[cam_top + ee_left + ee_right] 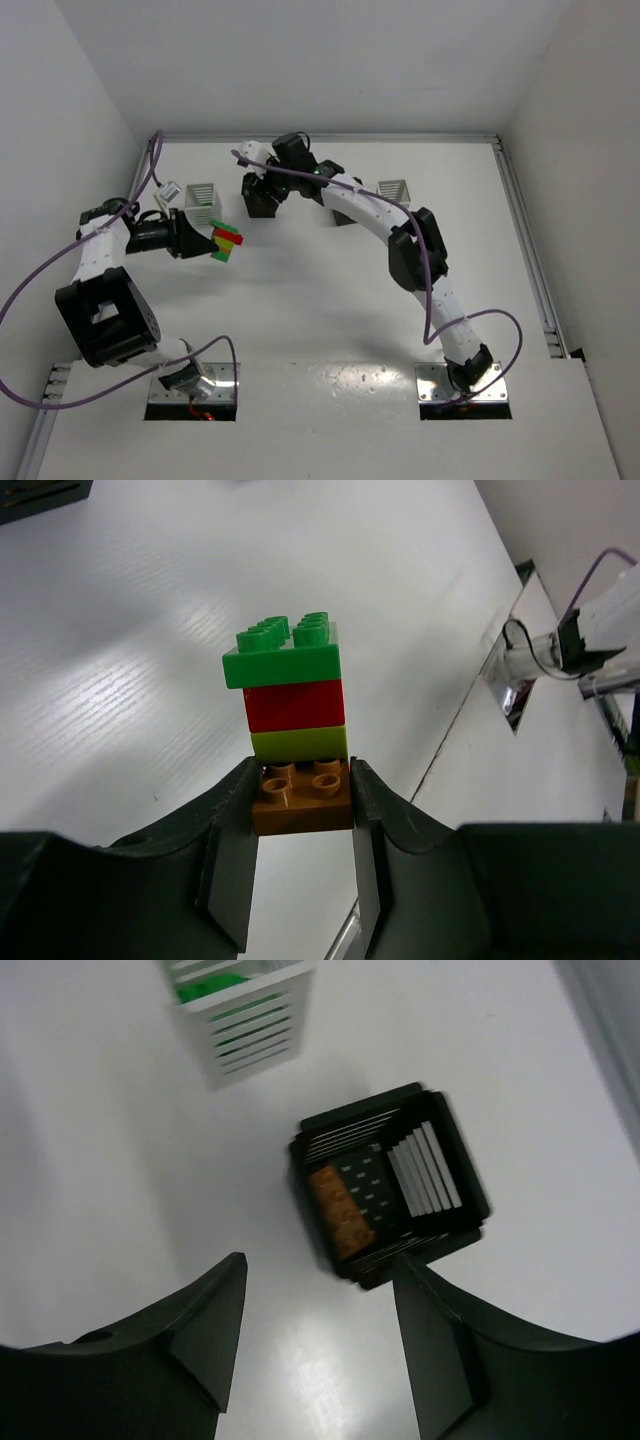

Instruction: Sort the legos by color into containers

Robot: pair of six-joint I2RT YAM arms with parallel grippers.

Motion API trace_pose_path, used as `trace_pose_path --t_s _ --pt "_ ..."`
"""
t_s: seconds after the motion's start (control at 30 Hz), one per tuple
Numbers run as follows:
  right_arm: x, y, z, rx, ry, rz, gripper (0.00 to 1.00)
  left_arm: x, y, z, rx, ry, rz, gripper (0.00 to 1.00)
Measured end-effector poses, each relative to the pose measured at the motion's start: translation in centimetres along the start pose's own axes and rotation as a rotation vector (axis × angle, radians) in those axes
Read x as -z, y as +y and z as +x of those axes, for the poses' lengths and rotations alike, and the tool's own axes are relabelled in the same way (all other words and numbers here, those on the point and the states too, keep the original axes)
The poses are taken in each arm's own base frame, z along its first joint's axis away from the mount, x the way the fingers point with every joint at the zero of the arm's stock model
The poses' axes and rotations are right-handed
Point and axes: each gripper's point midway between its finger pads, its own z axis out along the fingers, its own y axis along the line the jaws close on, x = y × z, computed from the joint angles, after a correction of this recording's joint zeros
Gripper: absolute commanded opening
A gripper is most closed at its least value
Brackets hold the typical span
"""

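My left gripper is shut on the orange-brown brick at the base of a stack of legos, with yellow-green, red and green bricks joined to it. In the top view the stack is held off the table just below a white bin. My right gripper is open and empty, hovering over a black bin that holds an orange-brown brick. The white bin beyond it holds a green brick.
A second black bin is partly hidden behind the right arm, and another white bin stands to its right. The bins form a row along the table's far side. White walls enclose the table on the left, right and back.
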Motion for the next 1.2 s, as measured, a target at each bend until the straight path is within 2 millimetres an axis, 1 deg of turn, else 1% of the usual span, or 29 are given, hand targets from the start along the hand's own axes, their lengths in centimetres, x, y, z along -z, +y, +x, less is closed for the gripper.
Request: trace_pose_path --t_s 0.07,0.1,0.17,0.2,0.27,0.33,0.4,0.43,0.53,0.63,0.7,0.9,1.07,1.2 --pt "1.2 1.3 -0.4 -0.022 -0.014 -0.109 0.60 0.0 0.1 0.3 -0.029 0.019 0.018 0.32" --pt "2.3 2.0 -0.9 -0.035 -0.030 -0.174 0.60 0.0 0.1 0.7 -0.040 0.030 0.025 0.32" --pt "5.1 3.0 -2.3 -0.060 -0.075 -0.286 0.60 0.0 0.0 1.1 -0.078 0.044 0.034 0.32" --pt "6.3 3.8 -2.9 -0.072 -0.100 -0.351 0.60 0.0 -0.2 1.3 -0.100 0.051 0.039 0.32" --pt "9.9 4.6 -4.5 -0.100 -0.154 -0.443 0.60 -0.2 -0.8 1.5 -0.161 0.066 0.050 0.32" --pt "13.1 5.9 -5.6 -0.126 -0.202 -0.531 0.60 -0.7 -2.2 1.9 -0.240 0.088 0.077 0.32" --pt "15.2 7.3 -6.2 -0.142 -0.233 -0.610 0.60 -1.1 -3.7 2.0 -0.312 0.100 0.103 0.32" --pt "15.9 8.1 -6.3 -0.152 -0.241 -0.646 0.60 -1.3 -4.5 2.0 -0.350 0.105 0.118 0.32" --pt "16.8 10.6 -5.9 -0.202 -0.248 -0.761 0.60 -1.6 -6.4 2.0 -0.427 0.106 0.151 0.32" --pt "16.9 12.3 -4.7 -0.254 -0.219 -0.829 0.60 -1.9 -7.7 2.2 -0.467 0.106 0.180 0.32" --pt "17.1 13.1 -4.2 -0.281 -0.207 -0.867 0.62 -2.1 -8.4 2.4 -0.475 0.110 0.197 0.32" --pt "17.9 14.5 -3.6 -0.318 -0.195 -0.924 0.64 -3.0 -9.5 2.4 -0.479 0.103 0.229 0.32" --pt "18.8 14.9 -4.4 -0.320 -0.212 -0.940 0.65 -3.7 -10.0 2.3 -0.475 0.100 0.244 0.32" --pt "19.1 15.7 -5.0 -0.307 -0.219 -0.958 0.65 -4.0 -10.0 1.7 -0.483 0.087 0.231 0.32"
